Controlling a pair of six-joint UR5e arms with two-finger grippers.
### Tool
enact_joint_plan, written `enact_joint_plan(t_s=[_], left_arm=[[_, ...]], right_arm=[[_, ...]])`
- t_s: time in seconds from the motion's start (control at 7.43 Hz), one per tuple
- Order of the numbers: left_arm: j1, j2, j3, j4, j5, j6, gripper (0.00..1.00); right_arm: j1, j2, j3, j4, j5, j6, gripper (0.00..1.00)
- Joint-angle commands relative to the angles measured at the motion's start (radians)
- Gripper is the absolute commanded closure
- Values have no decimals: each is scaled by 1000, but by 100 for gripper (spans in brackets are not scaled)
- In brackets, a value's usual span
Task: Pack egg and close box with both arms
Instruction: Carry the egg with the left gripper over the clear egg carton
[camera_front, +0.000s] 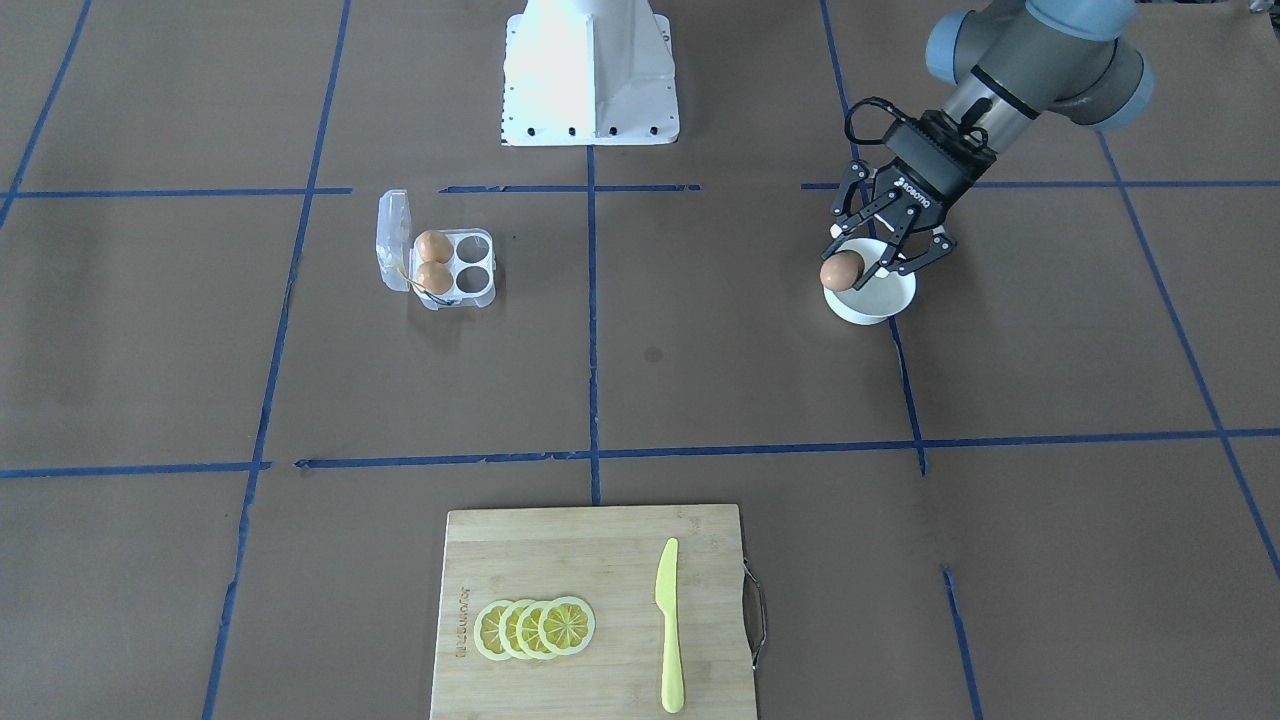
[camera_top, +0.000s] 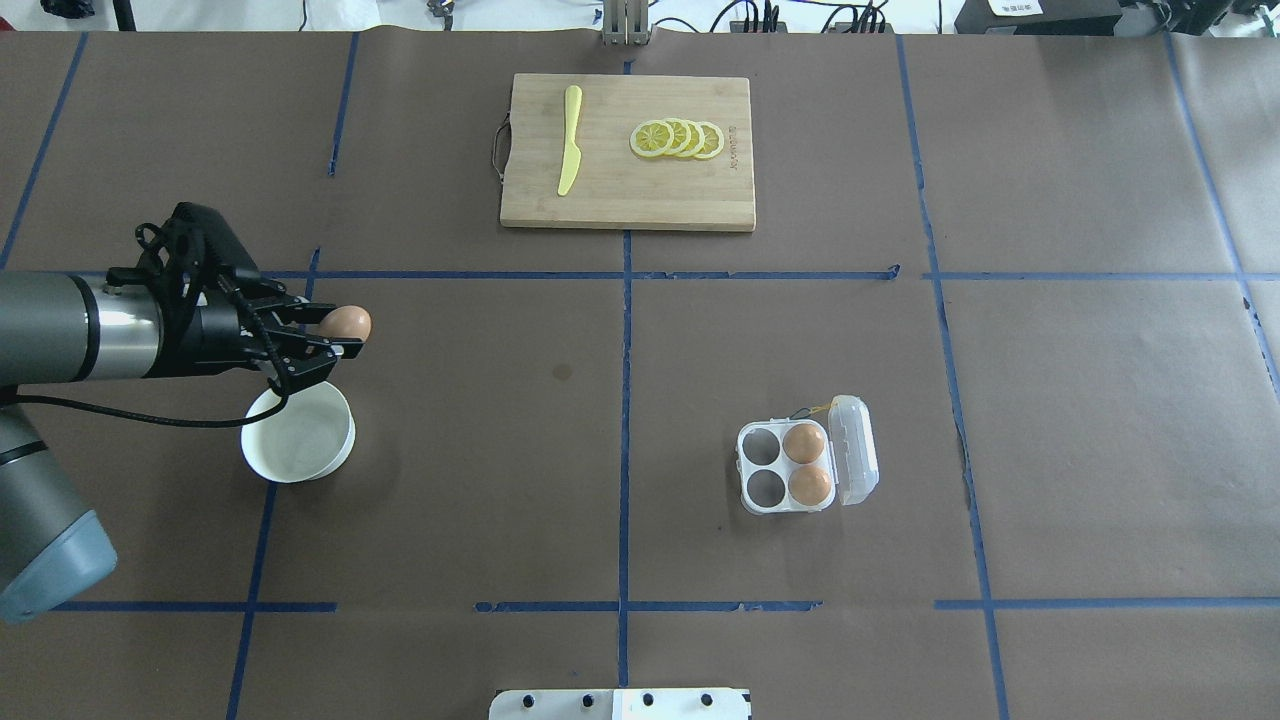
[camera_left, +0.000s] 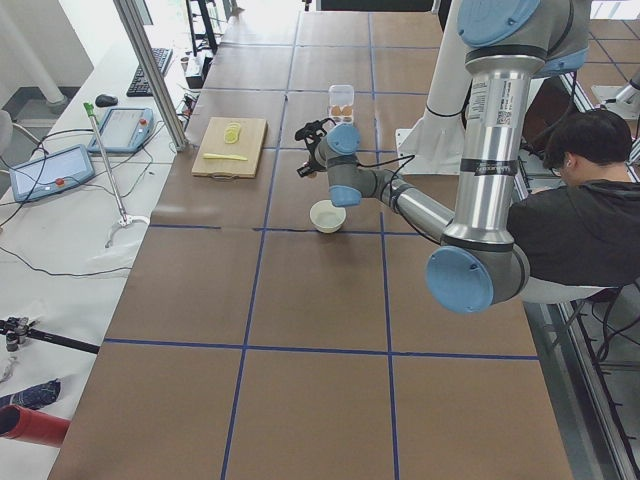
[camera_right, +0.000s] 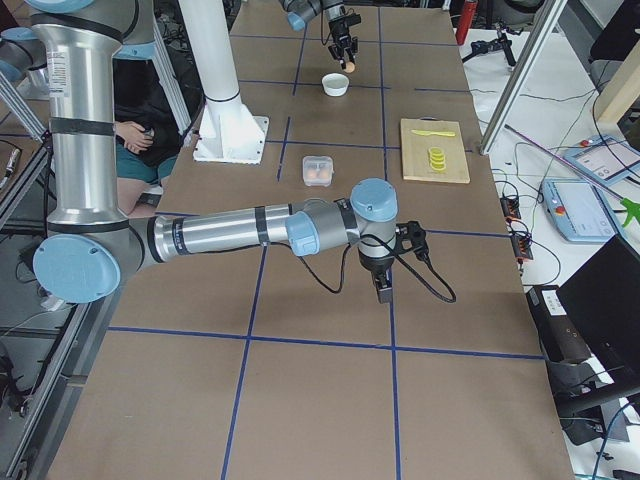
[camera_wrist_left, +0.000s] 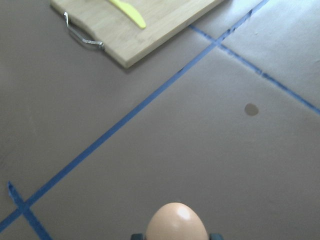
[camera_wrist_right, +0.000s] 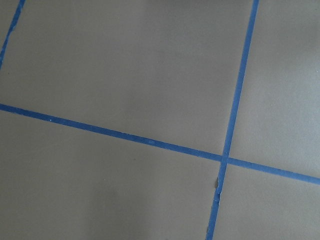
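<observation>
the left gripper has its fingers closed on the egg, which sits at the very tips. we judge the hold is kept so far forward so that the fingers can later go down over a cup without pushing its neighbours. the egg is in the air, beside the bowl and well apart from the box.

the lid is folded back on the side away from this arm. two other eggs fill the cups beside it, so the free cups face the coming egg.

the long axis of the egg lies almost level, in line with the fingers, and one end points away from the wrist, towards the middle of the table. which end is narrower, we cannot say.

the right gripper hangs low over bare table, probably waiting for the lid; whether its fingers are open, we cannot tell.
</observation>
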Motion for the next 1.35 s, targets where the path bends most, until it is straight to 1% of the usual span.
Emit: enact_joint_plan(t_s=[0.0, 0.27, 0.4, 0.54, 0.67, 0.81, 0.94, 1.08, 1.21], left_arm=[[6, -144, 50, -20, -1, 0, 100], [32, -269, 98, -39, 5, 2, 100], [82, -337, 135, -39, 13, -1, 100], [157, -350, 140, -83, 130, -1, 100], [279, -356, 192, -179, 301, 2, 100], [368, -395, 276, -261, 413, 2, 100], [416, -472, 356, -280, 497, 0, 100], [482, -515, 404, -280, 595, -4, 100], [495, -559, 459, -280, 615, -4, 100]], right_arm=[[0, -1, -3, 0, 0, -1, 0], [0, -1, -3, 0, 0, -1, 0], [0, -3, -2, 0, 0, -1, 0], [0, -3, -2, 0, 0, -1, 0], [0, -3, -2, 0, 0, -1, 0], [0, -3, 0, 0, 0, -1, 0], [0, -3, -2, 0, 0, -1, 0], [0, -3, -3, 0, 0, -3, 0], [0, -1, -3, 0, 0, -3, 0]])
